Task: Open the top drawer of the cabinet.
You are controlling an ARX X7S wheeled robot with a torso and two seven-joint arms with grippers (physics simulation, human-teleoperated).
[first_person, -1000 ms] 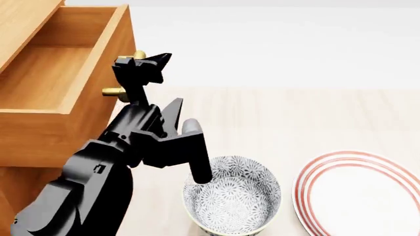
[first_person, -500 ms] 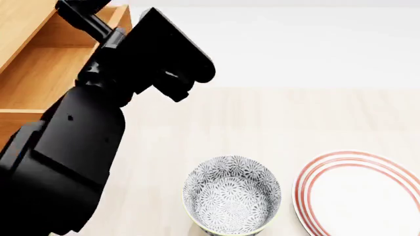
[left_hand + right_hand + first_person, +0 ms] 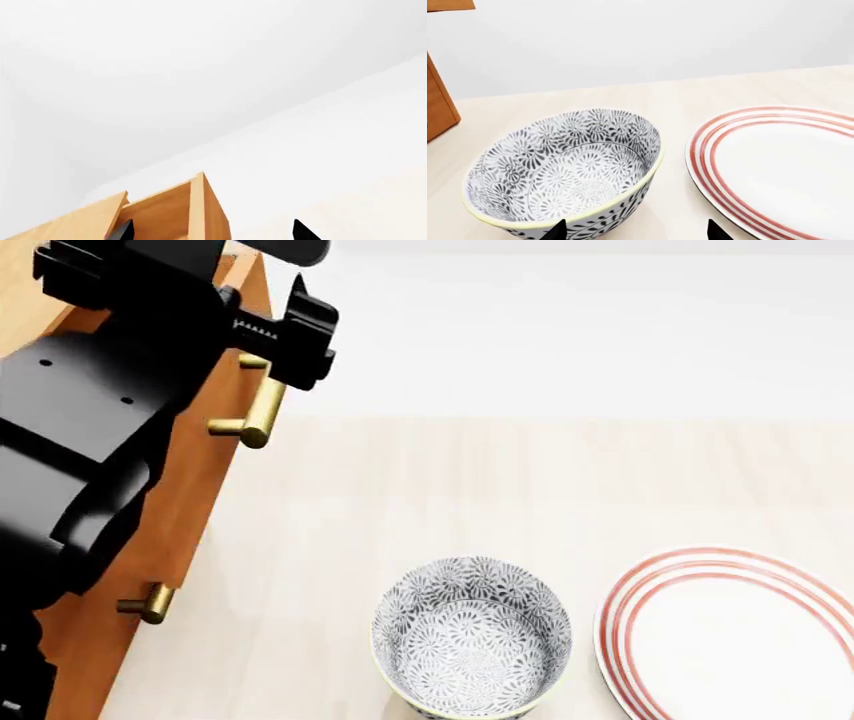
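Note:
The orange-brown cabinet [image 3: 200,490] stands at the left of the head view. Its top drawer [image 3: 250,280] is pulled out, and its brass bar handle [image 3: 262,406] shows free beside my left arm [image 3: 94,420], which hides most of the drawer. In the left wrist view the drawer's open wooden corner [image 3: 170,212] lies between the tips of my left gripper [image 3: 212,234], which is open and empty. My right gripper [image 3: 636,231] is open and empty, low over the table between a bowl and a plate. It is out of the head view.
A lower drawer's brass handle [image 3: 147,602] sticks out below. A black-and-white patterned bowl [image 3: 470,640] [image 3: 560,175] and a red-ringed white plate [image 3: 734,630] [image 3: 780,165] sit on the light wooden table [image 3: 534,480]. The cabinet's edge [image 3: 437,110] shows in the right wrist view.
My left arm has lifted off the top drawer's handle and swung up and left over the open drawer. The handle is uncovered again. The bowl and plate have not moved.

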